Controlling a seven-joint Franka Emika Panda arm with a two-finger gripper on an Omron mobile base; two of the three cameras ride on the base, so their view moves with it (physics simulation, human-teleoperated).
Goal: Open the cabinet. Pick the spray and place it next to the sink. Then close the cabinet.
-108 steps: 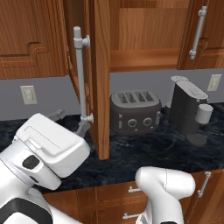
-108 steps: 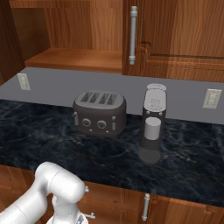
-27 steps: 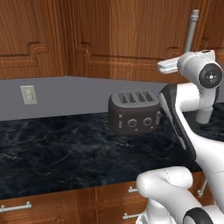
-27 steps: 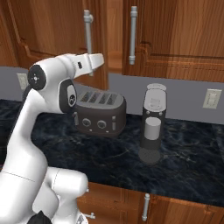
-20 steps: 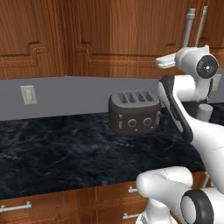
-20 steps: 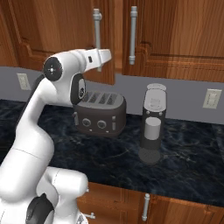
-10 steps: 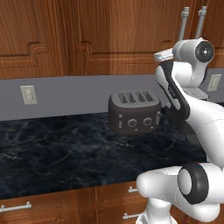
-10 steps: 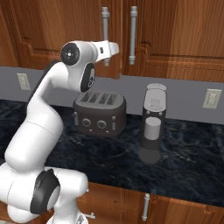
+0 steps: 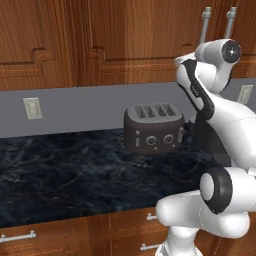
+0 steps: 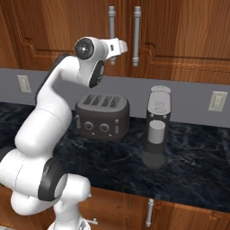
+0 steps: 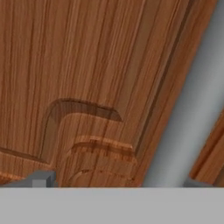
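Observation:
The cabinet (image 9: pixel 135 40) (image 10: pixel 58 22) is a reddish-brown wall unit, and its raised-panel door lies flush with the door beside it. Its long silver handle (image 10: pixel 111 22) (image 9: pixel 205 22) stands vertical at the door's right edge. My gripper (image 10: pixel 121 46) is raised to that handle at its lower end. In the hand view the gripper (image 11: pixel 117 180) is open. Its two tips sit wide apart against the door panel (image 11: pixel 87 65), and the handle (image 11: pixel 188 113) runs down between them, close to the right tip. The spray and the sink are out of view.
A dark four-slot toaster (image 9: pixel 152 130) (image 10: pixel 102 116) and a coffee machine (image 10: pixel 157 130) stand on the black marble counter (image 10: pixel 193 157) below my arm. The neighbouring door's handle (image 10: pixel 137 31) is just right of my gripper. Drawers with short handles run under the counter edge.
The cabinet door has swung the last stretch to the right until flush. My hand went forward with its handle. Toaster and counter stayed put.

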